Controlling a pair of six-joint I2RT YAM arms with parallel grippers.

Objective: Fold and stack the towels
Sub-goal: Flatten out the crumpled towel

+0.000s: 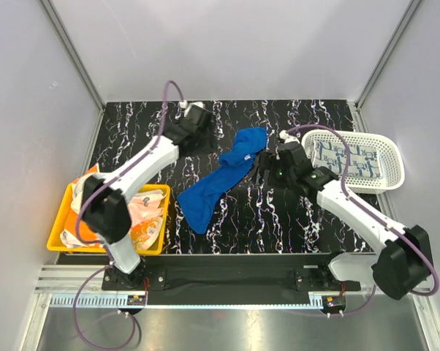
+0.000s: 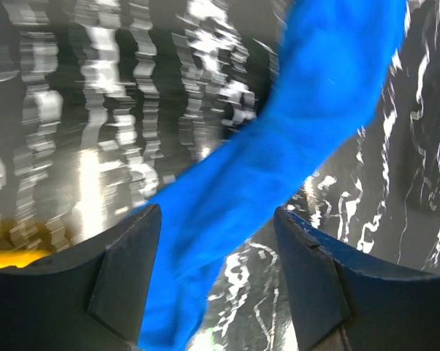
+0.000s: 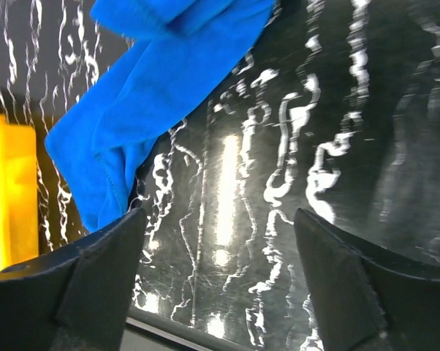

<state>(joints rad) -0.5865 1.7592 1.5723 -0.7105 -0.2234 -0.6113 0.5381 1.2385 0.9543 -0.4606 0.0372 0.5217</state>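
Note:
A royal blue towel [image 1: 221,180] lies crumpled in a long diagonal strip on the black marbled table. It also shows in the left wrist view [image 2: 278,161] and the right wrist view [image 3: 147,88]. My left gripper [image 1: 199,130] is open and empty above the table, just left of the towel's far end; the towel runs under its jaws [image 2: 218,241]. My right gripper [image 1: 267,164] is open and empty, just right of the towel's far end [image 3: 218,248]. A folded white-and-blue patterned towel [image 1: 348,159] lies in the white basket. Pink, off-white and orange-patterned towels [image 1: 136,212] lie in the yellow bin.
The white perforated basket [image 1: 392,157] stands at the right of the table. The yellow bin [image 1: 59,234] stands at the front left, also seen in the right wrist view [image 3: 8,197]. Grey walls enclose the table on three sides.

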